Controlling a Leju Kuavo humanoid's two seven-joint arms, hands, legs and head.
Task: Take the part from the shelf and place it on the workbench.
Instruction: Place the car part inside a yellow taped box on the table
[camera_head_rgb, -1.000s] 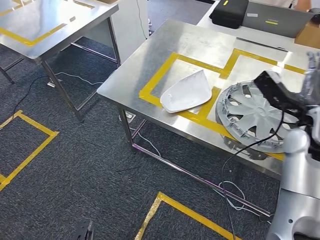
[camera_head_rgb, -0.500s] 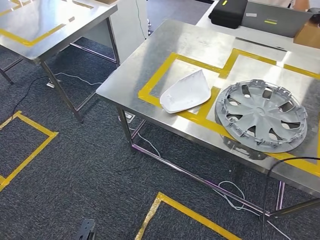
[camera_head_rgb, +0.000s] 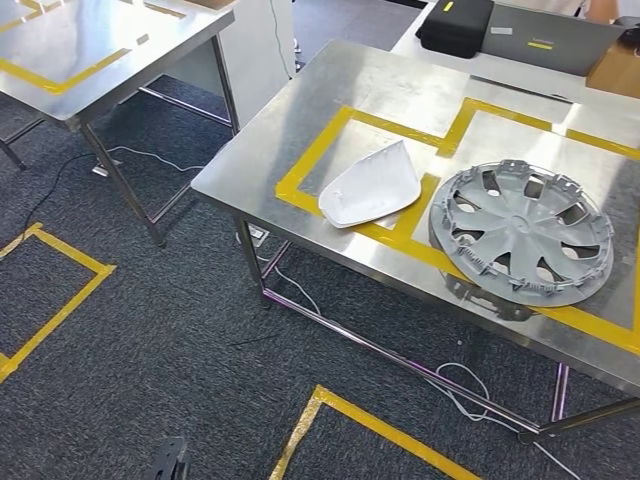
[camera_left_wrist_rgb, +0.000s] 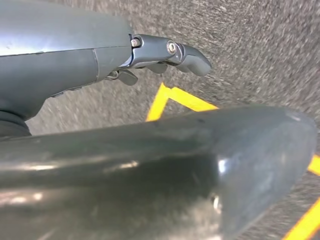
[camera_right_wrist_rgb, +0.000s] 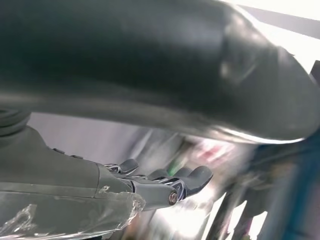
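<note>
We see the steel worktop (camera_head_rgb: 392, 90) first, its surface marked off in yellow tape. On it, near the front edge toward the right corner, lies the grey wheel cover (camera_head_rgb: 521, 232); it sits across the tape line there and its rim comes close to the front edge, so we judge a knock from a passing arm could push it over. Just beside it, further from that corner, rests the white moulded part (camera_head_rgb: 371, 186), also overlapping the tape. Either may be the task's part; we cannot tell which.

Our left hand (camera_left_wrist_rgb: 166, 50) hangs over carpet with fingers extended and nothing in them. Our right hand (camera_right_wrist_rgb: 166, 185) likewise shows straight fingers holding nothing, against a blurred background. That blur suggests fast motion, and a swing nearby risks clipping the worktop.
</note>
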